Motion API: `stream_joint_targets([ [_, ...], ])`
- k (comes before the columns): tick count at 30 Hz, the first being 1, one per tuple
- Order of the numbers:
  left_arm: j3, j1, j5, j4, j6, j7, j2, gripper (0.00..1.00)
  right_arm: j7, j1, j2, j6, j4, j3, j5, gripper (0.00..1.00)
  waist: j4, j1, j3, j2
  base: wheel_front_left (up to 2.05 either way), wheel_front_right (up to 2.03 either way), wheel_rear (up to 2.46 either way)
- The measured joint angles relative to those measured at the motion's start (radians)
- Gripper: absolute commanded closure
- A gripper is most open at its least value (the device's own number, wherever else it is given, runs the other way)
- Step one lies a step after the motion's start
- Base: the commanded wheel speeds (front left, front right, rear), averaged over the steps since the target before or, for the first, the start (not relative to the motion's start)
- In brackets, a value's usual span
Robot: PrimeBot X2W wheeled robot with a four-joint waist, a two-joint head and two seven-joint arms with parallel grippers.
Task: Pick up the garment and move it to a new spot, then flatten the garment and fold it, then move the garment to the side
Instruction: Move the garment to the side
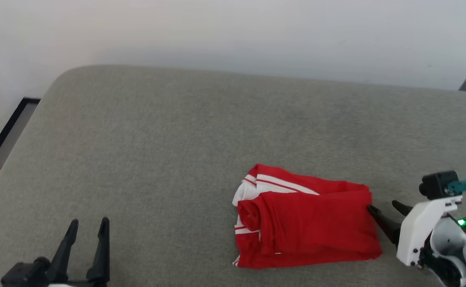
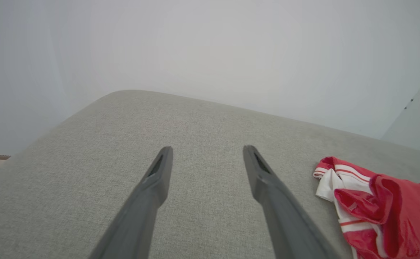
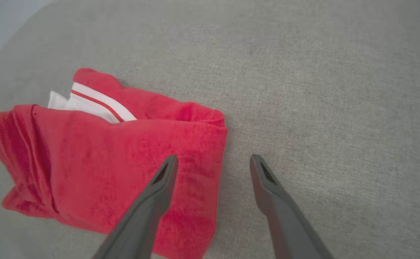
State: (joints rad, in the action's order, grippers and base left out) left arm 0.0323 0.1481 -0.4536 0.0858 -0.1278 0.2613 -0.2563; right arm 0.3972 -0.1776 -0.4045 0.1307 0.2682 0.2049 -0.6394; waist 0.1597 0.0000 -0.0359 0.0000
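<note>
1. Red jersey T-shirt (image 1: pixel 309 221), with a white sleeve and striped trim showing at its left end, lies folded into a compact packet on the grey upholstered cushion (image 1: pixel 157 139), near the front edge and right of the middle
2. The right gripper (image 1: pixel 382 206) sits just beside the packet's right edge, its fingers spread wide with nothing between them; in the right wrist view one finger lies over the folded edge and the other over bare cushion
3. The left gripper (image 1: pixel 89 221) is toward the front left corner, well apart from the shirt, also spread wide and empty
4. The folding looks finished, so the step in hand is probably the move to the side
5. To do it well, take every layer at that right edge between the fingers, close firmly, and carry the packet low
6. Pinching only the top layer would likely pull the fold open
</note>
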Motion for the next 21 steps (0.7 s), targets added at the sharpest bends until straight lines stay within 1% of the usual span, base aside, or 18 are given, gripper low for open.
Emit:
stream_joint_targets([
  [4,0.018,-0.031,-0.012,0.005,0.0,0.0,-0.001,0.0,0.129,-0.053,-0.024,0.0,0.032,0.028,-0.011,0.0,0.026,0.0,-0.038,0.0,0.0,0.0,0.0],
  [8,0.033,-0.061,-0.02,0.01,0.0,0.0,-0.001,0.0,0.247,-0.098,-0.026,0.0,0.079,0.055,-0.027,0.0,0.049,0.0,-0.077,0.0,0.0,0.0,0.0],
  [9,0.041,-0.076,-0.022,0.012,0.0,0.0,-0.002,0.0,0.296,-0.123,-0.027,0.0,0.099,0.076,-0.025,0.0,0.059,0.0,-0.096,0.0,0.0,0.0,0.0],
  [10,0.041,-0.076,-0.022,0.012,0.0,0.0,-0.002,0.0,0.296,-0.123,-0.027,0.0,0.099,0.076,-0.025,0.0,0.059,0.0,-0.096,0.0,0.0,0.0,0.0],
  [12,0.047,-0.096,-0.03,0.014,0.0,0.0,-0.001,0.0,0.363,-0.159,-0.022,0.0,0.128,0.092,-0.026,0.0,0.07,0.0,-0.12,0.0,0.0,0.0,0.0],
  [14,0.051,-0.108,-0.034,0.018,0.0,0.0,-0.001,0.0,0.402,-0.184,-0.018,0.0,0.147,0.104,-0.024,0.0,0.074,0.0,-0.134,0.0001,0.0,0.0,0.0],
  [15,0.056,-0.113,-0.037,0.021,0.0,0.0,-0.001,0.0,0.415,-0.194,-0.017,0.0,0.156,0.105,-0.023,0.36,0.076,0.0,-0.14,0.0,0.0,0.0,0.0],
  [16,0.061,-0.121,-0.041,0.026,0.0,0.0,-0.001,0.0,0.423,-0.203,-0.016,0.0,0.157,0.11,-0.023,1.0,0.077,0.0,-0.146,0.0,0.0,0.0,0.0],
  [18,0.068,-0.137,-0.045,0.032,0.0,0.0,0.0,0.0,0.428,-0.218,-0.016,0.0,0.16,0.11,-0.023,1.0,0.077,0.0,-0.157,0.0,0.0,0.0,0.0],
  [21,0.077,-0.158,-0.063,0.035,0.0,0.0,-0.005,0.0,0.42,-0.238,0.002,0.0,0.154,0.1,-0.032,1.0,0.071,0.0,-0.167,0.0,0.0,0.0,0.0],
])
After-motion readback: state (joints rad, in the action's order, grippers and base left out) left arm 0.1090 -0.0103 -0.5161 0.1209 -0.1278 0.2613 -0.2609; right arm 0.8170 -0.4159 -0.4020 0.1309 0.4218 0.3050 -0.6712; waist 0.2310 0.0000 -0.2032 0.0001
